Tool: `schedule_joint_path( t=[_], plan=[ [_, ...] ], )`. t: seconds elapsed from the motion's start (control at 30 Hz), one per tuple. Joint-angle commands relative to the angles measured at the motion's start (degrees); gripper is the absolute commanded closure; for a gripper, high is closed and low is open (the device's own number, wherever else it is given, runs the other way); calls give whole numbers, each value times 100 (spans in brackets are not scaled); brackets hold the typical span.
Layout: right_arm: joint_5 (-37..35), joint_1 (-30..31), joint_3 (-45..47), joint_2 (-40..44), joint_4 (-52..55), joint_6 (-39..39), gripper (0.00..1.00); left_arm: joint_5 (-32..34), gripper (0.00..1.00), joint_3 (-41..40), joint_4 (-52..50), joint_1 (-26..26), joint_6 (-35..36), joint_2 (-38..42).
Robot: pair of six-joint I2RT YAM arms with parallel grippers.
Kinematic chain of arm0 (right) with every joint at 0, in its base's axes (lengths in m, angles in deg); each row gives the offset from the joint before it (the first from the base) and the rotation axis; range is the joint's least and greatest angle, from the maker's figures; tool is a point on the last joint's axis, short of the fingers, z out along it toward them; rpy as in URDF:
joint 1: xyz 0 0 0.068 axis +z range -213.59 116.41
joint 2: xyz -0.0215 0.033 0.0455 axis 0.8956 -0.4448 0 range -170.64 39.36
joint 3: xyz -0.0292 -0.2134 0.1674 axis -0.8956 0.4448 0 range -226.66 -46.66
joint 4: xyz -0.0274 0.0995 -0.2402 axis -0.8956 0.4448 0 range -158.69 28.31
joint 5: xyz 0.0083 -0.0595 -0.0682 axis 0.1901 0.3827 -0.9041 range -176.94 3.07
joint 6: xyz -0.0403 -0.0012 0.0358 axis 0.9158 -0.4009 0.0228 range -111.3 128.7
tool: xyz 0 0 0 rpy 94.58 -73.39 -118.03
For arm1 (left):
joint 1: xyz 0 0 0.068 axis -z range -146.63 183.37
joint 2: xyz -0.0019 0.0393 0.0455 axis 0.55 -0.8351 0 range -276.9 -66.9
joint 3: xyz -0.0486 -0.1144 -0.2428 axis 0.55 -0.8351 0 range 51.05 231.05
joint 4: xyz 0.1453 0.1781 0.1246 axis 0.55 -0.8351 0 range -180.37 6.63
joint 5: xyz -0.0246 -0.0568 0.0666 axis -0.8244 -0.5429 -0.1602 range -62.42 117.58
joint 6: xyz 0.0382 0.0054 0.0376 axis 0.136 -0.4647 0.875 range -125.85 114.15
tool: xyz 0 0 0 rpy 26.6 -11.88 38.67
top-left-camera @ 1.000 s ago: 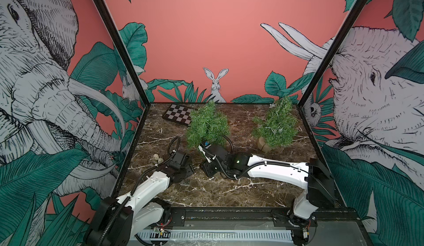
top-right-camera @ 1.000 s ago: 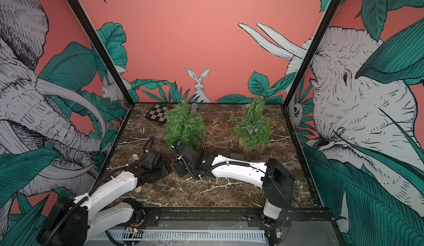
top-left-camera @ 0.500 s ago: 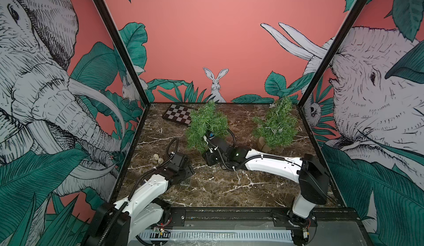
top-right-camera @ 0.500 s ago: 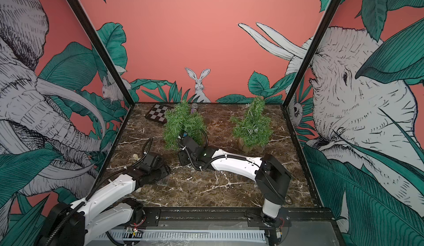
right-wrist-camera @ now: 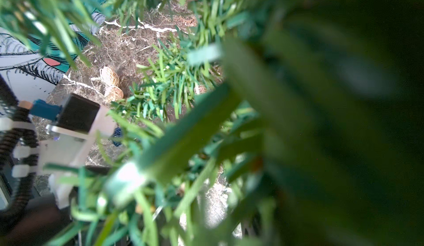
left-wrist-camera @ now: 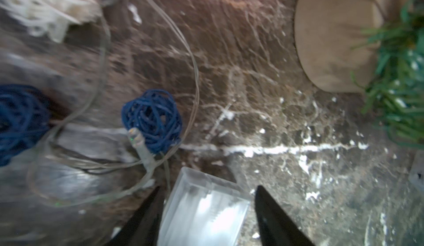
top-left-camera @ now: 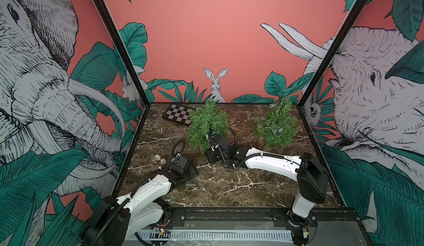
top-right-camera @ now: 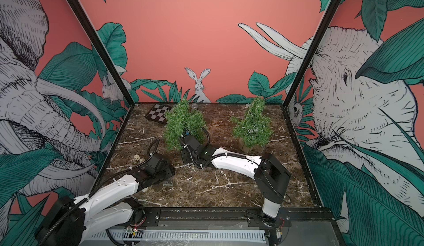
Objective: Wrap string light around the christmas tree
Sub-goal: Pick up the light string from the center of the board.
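the string light (left-wrist-camera: 143, 149) lies loose on the marble table (top-left-camera: 229, 187), near the front left and in front of the christmas tree (top-left-camera: 206, 123). its clear wire loops around a blue woven ball (left-wrist-camera: 152, 121). a second blue ball (left-wrist-camera: 20, 118) and a cream ball (left-wrist-camera: 43, 1) sit at the edges of the left wrist view. the tree stands upright toward the back, left of centre. its tan round base (left-wrist-camera: 332, 38) is near the wire but apart from it.

the light's clear battery box (left-wrist-camera: 204, 210) rests on the table between the fingers of the left gripper (left-wrist-camera: 208, 187). the jaws are spread to either side of the box, one finger against its edge and the other with a sliver of gap.

the right gripper (top-left-camera: 212, 141) is pushed into the tree's lower branches. needles fill the right wrist view, so i cannot tell how its jaws stand.

a second tree (top-left-camera: 275, 125) stands to the right, well apart. two wicker balls (top-left-camera: 160, 159) lie near the left wall, and a checkerboard (top-left-camera: 177, 117) sits at the back, just left of the christmas tree.
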Motion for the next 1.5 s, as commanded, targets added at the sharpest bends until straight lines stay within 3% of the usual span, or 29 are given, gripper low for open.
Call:
schedule_joint_path(
  t=[0.0,0.17,0.3,0.4,0.6,0.8,0.9,1.1,1.27,1.47],
  plan=[
    [25,95,-15,253,191,-106,54,-264,50,-287,-467,281,-422,-242],
    [170,292,26,531,875,-176,53,-370,55,158,-600,597,-595,6],
    [216,436,217,987,1678,-318,52,-528,46,693,-1054,675,-489,234],
    [317,610,382,1203,2142,-520,52,-175,38,1226,-1970,620,67,709],
    [204,987,296,1014,2208,-586,50,145,33,1750,-3398,-694,1127,1277],
    [143,1000,-360,506,1990,-193,50,1084,22,1565,-4129,-1049,756,1744],
    [220,997,-579,297,1914,-1,50,892,20,1263,-3757,-1437,845,1719],
    [400,997,-361,325,1572,32,50,169,28,795,-2509,-2320,1259,1276],
    [216,997,1,525,1469,62,50,46,39,726,-1704,-2525,1334,676],
    [112,998,67,556,1430,167,50,-504,60,425,-813,-2540,1077,-244]
  ],
)
